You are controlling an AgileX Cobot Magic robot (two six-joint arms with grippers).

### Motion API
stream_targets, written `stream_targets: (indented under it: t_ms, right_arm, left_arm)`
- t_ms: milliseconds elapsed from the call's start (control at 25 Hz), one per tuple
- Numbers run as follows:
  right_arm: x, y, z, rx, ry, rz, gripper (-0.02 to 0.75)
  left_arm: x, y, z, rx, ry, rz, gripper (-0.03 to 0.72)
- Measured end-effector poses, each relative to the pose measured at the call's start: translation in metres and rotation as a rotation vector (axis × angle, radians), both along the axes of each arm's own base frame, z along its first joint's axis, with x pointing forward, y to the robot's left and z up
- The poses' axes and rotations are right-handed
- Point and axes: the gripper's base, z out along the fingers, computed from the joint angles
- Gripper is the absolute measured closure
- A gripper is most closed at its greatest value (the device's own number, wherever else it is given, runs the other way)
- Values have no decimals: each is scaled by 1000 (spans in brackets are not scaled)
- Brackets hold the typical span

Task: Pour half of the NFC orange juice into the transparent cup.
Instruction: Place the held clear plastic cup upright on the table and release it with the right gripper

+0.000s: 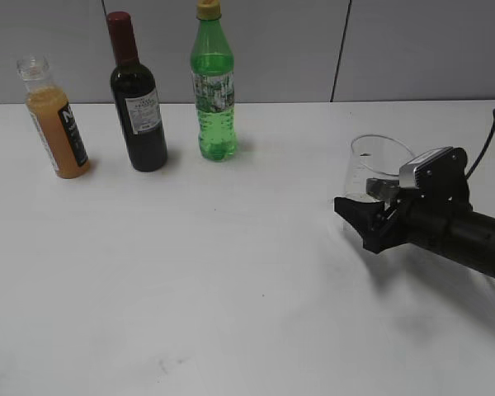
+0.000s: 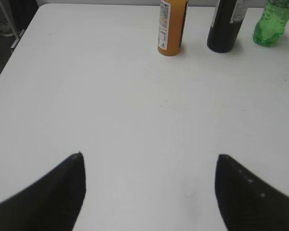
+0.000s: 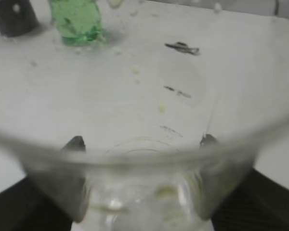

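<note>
The NFC orange juice (image 1: 58, 132), a small capless bottle with a black label, stands at the far left of the white table; it also shows at the top of the left wrist view (image 2: 172, 26). The transparent cup (image 1: 378, 165) stands upright at the right, between the fingers of my right gripper (image 1: 359, 216). In the right wrist view the cup (image 3: 144, 192) fills the frame, and my right gripper (image 3: 142, 142) has a finger against each side of it. My left gripper (image 2: 149, 156) is open and empty above bare table, well short of the bottles, and out of the exterior view.
A dark wine bottle with a red cap (image 1: 138, 111) and a green soda bottle with a yellow cap (image 1: 214, 99) stand to the right of the juice along the back. A grey wall rises behind them. The table's left edge (image 2: 9, 53) shows in the left wrist view.
</note>
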Motion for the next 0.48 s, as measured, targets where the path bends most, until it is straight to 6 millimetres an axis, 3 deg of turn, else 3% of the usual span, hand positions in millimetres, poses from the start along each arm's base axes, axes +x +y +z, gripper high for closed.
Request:
stream_targets:
  t_ms: [200,480]
  right_arm:
    - [-16,25,1,-16,-8,230,207]
    - [-30,87,8,-14,-75,477,207]
  left_arm:
    - [0,0,0,0,0,0,36]
    - [0,0,0,0,0,0,36]
